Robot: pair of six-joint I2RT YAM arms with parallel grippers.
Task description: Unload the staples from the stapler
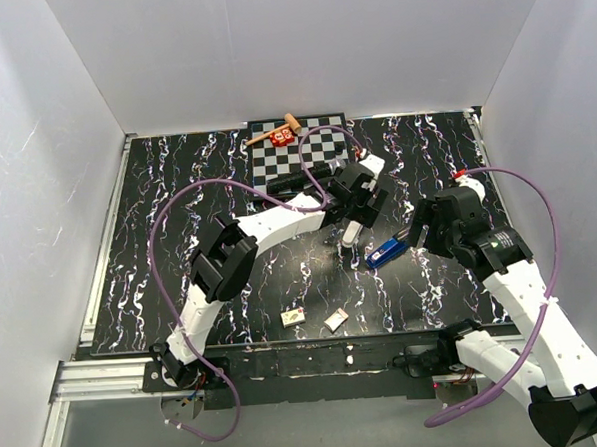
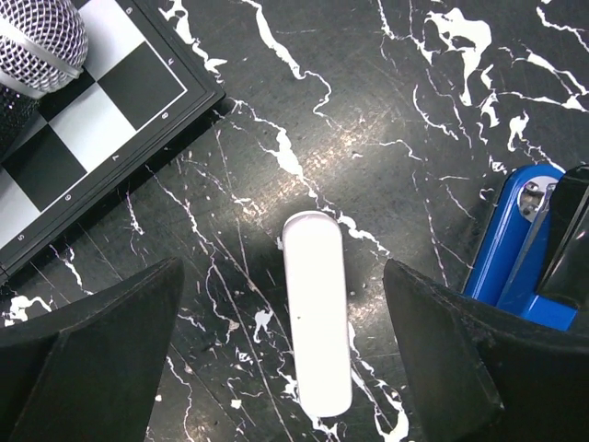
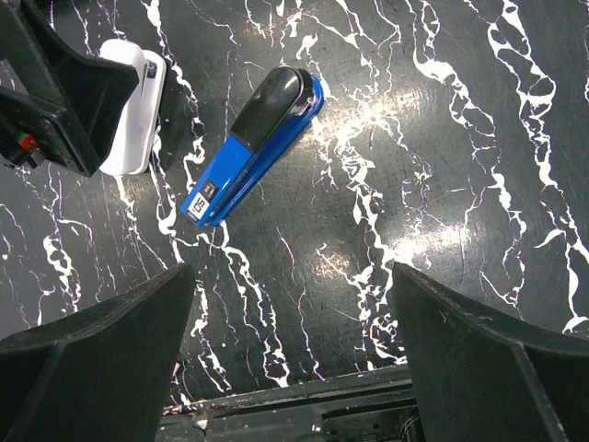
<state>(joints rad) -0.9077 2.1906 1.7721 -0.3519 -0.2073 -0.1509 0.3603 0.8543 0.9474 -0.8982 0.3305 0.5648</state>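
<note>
The blue stapler (image 1: 385,251) with a black end lies flat on the black marbled table (image 1: 176,180), closed, between my two grippers. A slim white object (image 2: 316,313) lies just left of it, at an angle to the stapler (image 2: 515,258). My left gripper (image 2: 282,276) hangs over the white object (image 1: 351,231), open, one finger on each side and neither touching it. My right gripper (image 3: 293,276) is open and holds nothing. It hovers over bare table on the near side of the stapler (image 3: 253,147). No staples are visible.
A chessboard (image 1: 300,153) lies at the back centre, with a red block (image 1: 282,136) and a small wooden mallet at its far edge. A microphone head (image 2: 37,41) rests on the chessboard. Two small cards (image 1: 313,318) lie near the front edge. White walls enclose the table.
</note>
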